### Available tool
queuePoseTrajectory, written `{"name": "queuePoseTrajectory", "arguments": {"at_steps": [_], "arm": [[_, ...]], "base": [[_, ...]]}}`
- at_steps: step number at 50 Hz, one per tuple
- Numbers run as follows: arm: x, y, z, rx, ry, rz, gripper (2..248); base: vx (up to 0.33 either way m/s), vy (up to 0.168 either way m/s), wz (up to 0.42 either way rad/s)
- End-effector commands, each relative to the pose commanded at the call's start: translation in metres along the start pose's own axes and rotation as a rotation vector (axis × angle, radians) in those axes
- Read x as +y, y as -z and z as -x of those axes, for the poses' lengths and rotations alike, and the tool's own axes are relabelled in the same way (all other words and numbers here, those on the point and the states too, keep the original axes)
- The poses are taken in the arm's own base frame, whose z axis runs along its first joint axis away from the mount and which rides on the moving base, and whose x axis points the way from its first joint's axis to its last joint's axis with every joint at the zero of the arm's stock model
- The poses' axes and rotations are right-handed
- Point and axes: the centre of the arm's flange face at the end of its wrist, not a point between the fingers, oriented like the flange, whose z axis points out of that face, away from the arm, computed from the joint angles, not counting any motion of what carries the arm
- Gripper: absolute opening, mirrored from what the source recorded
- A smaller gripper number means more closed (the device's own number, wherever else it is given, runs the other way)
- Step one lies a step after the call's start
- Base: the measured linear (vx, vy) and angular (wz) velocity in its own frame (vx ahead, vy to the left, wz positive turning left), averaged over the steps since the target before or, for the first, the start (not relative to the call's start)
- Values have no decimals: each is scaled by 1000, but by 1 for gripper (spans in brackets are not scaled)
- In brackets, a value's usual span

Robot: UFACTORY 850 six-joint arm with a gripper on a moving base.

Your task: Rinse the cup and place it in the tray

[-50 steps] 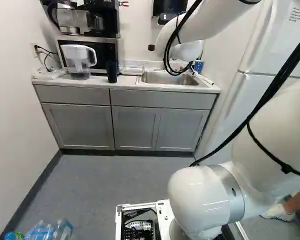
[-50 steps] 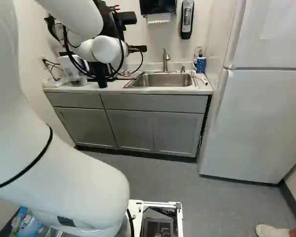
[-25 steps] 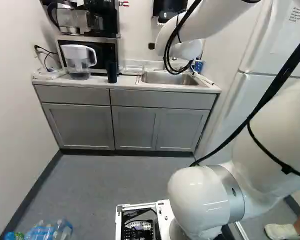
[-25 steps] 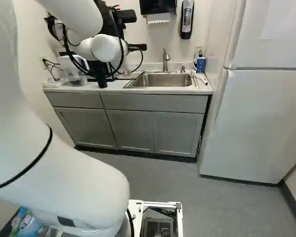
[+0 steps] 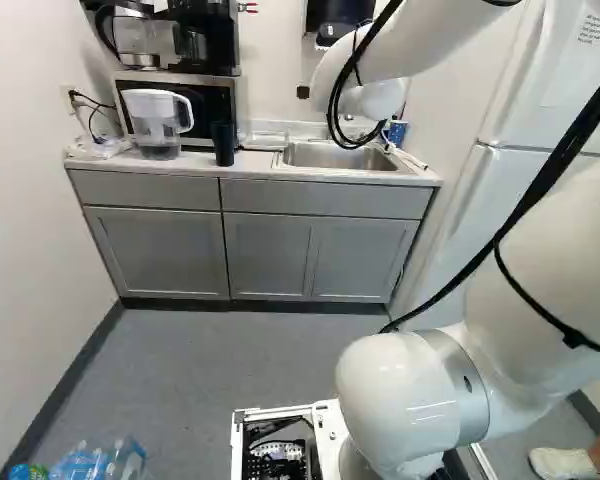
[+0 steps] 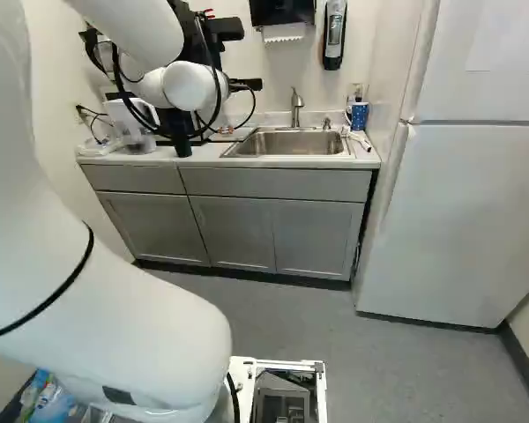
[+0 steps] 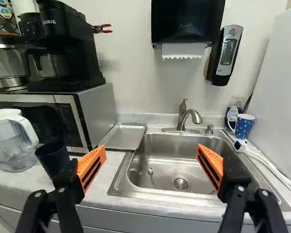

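Black cup (image 7: 51, 156) at left on counter (image 7: 110, 166), likely light, stiff, slippery when wet; grasp mid-wall; jaws wide apart, holding nothing

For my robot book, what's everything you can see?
Cup: 1, black, on counter
Mug: 1, blue, beside brush
Tray: 1, silver, beside sink
Sink: 1, silver, in counter
Spoon: 1, silver, in sink
Faucet: 1, silver, behind sink
Brush: 1, white, beside sink
Pitcher: 1, clear, beside cup
Microwave: 1, silver, behind pitcher
Coffee machine: 1, black, on microwave
Dispensers: 2, mostly black, on wall
Fridge: 1, white, beside counter
Cabinet doors: 3, gray, under counter
Bottles: several, clear, left of arm
Arm: 1, white, reaching forward
Claw: 1, black and orange, open, facing sink
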Motion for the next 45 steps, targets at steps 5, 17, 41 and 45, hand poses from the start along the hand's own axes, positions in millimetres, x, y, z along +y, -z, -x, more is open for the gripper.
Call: {"name": "queuePoseTrajectory", "arguments": {"at_steps": [5, 17, 41, 45], "arm": [[0, 0, 0, 0, 0, 0, 247], [0, 0, 0, 0, 0, 0, 247], [0, 0, 0, 0, 0, 0, 247], [0, 0, 0, 0, 0, 0, 247]], "base": [[0, 0, 0], [0, 0, 0], [4, -3, 1], [29, -23, -1]]}}
